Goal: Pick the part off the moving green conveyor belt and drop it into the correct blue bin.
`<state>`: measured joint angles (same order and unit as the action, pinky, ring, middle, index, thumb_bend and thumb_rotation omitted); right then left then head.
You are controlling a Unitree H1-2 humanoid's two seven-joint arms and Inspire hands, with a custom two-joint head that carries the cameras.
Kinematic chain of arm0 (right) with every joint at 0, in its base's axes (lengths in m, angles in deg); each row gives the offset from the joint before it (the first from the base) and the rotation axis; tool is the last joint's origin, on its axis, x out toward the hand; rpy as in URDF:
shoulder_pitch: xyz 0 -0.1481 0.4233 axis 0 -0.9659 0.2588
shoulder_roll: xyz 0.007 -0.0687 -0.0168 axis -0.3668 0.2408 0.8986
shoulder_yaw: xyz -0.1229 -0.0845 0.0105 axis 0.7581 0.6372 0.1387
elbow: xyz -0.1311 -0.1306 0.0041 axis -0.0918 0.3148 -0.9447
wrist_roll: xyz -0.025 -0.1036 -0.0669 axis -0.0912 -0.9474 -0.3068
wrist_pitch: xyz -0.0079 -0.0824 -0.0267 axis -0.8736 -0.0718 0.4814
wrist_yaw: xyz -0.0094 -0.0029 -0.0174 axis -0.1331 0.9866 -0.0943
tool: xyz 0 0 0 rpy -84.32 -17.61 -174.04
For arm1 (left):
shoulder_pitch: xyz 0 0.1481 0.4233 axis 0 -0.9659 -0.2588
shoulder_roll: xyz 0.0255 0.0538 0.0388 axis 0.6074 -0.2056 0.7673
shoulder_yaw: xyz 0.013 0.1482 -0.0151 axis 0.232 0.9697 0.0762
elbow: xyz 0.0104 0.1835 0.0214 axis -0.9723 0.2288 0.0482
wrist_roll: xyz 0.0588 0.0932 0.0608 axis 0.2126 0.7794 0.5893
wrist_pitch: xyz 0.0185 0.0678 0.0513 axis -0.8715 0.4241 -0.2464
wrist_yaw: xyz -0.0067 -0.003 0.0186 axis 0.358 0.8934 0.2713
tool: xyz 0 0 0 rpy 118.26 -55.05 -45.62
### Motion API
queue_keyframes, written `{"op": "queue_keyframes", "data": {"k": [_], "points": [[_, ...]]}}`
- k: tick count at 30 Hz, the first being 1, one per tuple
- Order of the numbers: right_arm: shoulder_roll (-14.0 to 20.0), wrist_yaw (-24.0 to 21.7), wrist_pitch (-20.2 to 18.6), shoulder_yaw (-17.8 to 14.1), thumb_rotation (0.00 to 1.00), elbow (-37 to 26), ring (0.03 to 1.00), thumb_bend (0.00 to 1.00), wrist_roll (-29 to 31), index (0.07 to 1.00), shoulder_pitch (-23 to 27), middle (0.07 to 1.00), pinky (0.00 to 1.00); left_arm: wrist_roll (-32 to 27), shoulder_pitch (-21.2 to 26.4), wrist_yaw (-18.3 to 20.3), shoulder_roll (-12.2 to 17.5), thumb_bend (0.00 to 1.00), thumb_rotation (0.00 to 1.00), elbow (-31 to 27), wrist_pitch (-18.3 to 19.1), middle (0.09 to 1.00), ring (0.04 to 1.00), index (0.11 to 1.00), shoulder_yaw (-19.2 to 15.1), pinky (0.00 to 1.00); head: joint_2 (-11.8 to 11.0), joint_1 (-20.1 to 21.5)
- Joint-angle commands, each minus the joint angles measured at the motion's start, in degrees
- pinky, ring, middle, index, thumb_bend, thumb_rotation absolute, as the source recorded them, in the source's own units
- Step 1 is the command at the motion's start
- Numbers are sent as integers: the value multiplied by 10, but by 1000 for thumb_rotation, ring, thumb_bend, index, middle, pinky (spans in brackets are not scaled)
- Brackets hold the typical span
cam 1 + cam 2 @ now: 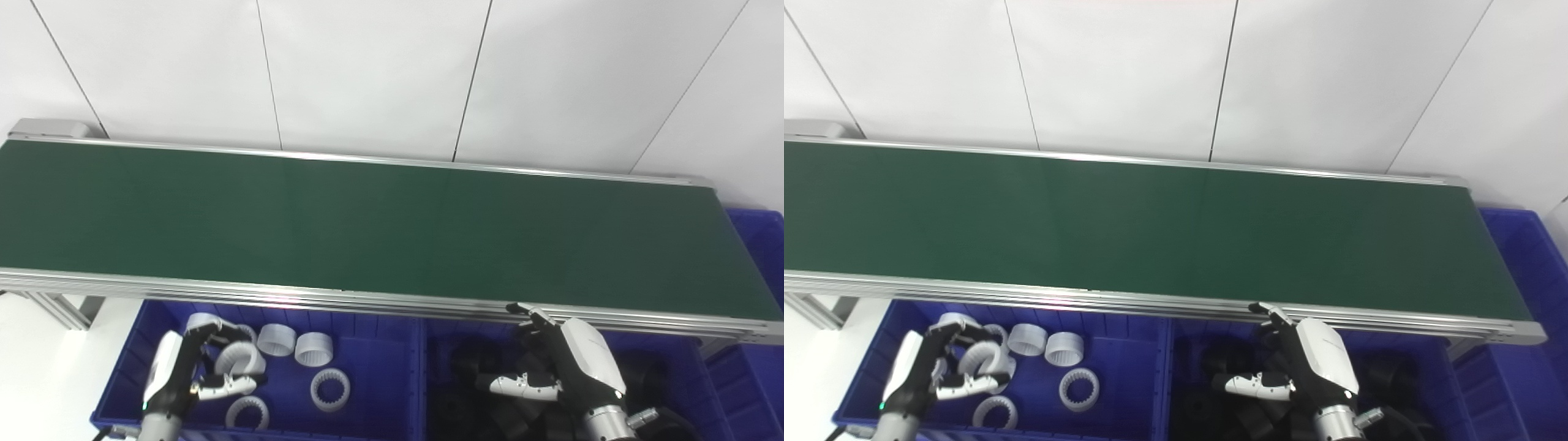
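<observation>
Two robot hands hang below a bare green conveyor belt [367,226] in the left eye view, no part riding on it. Beneath the belt's near rail, the left hand [184,367] sits over the left blue bin [380,422], fingers curled with a white ring [240,357] between fingers and thumb; whether it truly grips it cannot be told. Loose white rings [313,348] lie in that bin, just right of the hand. Under the belt's right half, the right hand [563,361] hovers over the right blue bin [692,361] of black parts [465,361], fingers spread, holding nothing.

Seen from the right eye view, a third blue bin [1528,245] stands past the belt's right end. The right hand's fingertips [1268,310] reach up to the belt's near rail, thumb held out sideways.
</observation>
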<state>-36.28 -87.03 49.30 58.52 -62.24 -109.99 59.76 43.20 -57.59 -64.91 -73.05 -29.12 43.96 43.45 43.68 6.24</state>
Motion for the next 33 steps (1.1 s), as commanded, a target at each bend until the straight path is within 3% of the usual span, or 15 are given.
{"op": "queue_keyframes", "data": {"k": [1, 5, 7, 8, 9, 12, 15, 22, 24, 28, 33], "points": [[-2, 7, -4, -7, 447, -22, 640, 829, 0, 821, 6, 671, 559, -2, 6, -24, 15, 508, 0, 7, -21, 417, 305, 501, 6, 236, 0, 0], [-2, 5, -4, -7, 446, -23, 638, 827, -2, 820, 7, 672, 555, -8, 2, -27, 17, 510, 0, 14, -20, 468, 451, 519, 10, 392, 0, 1], [-2, 7, -1, -8, 445, -22, 633, 829, -1, 819, 6, 671, 550, -18, -1, -24, 19, 503, 37, 13, -21, 568, 506, 508, 14, 440, -2, 4], [-2, 7, 0, -8, 438, -22, 629, 826, 0, 820, 6, 671, 546, -23, -3, -23, 22, 530, 203, 11, -21, 668, 578, 685, 20, 497, -2, 4], [-3, 6, -3, -8, 437, -22, 629, 825, -1, 820, 6, 671, 546, -28, -5, -22, 26, 535, 227, 8, -21, 678, 586, 701, 25, 503, -3, 5], [-4, 4, -6, -8, 438, -24, 644, 825, -3, 823, 5, 675, 568, -33, -12, -23, 37, 704, 612, -4, -21, 756, 672, 796, 39, 577, -4, 6], [-5, 2, -9, -7, 444, -27, 653, 823, -6, 825, 3, 676, 585, -59, -15, -25, 44, 817, 755, -23, -21, 792, 700, 822, 53, 597, -4, 8], [-5, 6, -6, -6, 449, -26, 649, 824, -6, 824, 1, 677, 582, -93, -14, -23, 53, 933, 798, -98, -21, 819, 715, 846, 78, 618, -6, 21], [-7, 8, -5, -7, 456, -26, 646, 835, -3, 825, 0, 676, 577, -93, -13, -16, 55, 933, 751, -132, -21, 817, 727, 833, 86, 631, -6, 30], [-14, 7, -11, -7, 455, -31, 648, 841, -3, 826, -4, 678, 578, -59, -2, 14, 62, 923, 755, -194, -21, 817, 753, 830, 106, 660, -5, 54], [-21, 7, -12, -4, 448, -33, 651, 837, -8, 831, -7, 684, 586, -9, 8, 65, 48, 906, 628, -250, -12, 834, 803, 806, 104, 721, -3, 86]]}}
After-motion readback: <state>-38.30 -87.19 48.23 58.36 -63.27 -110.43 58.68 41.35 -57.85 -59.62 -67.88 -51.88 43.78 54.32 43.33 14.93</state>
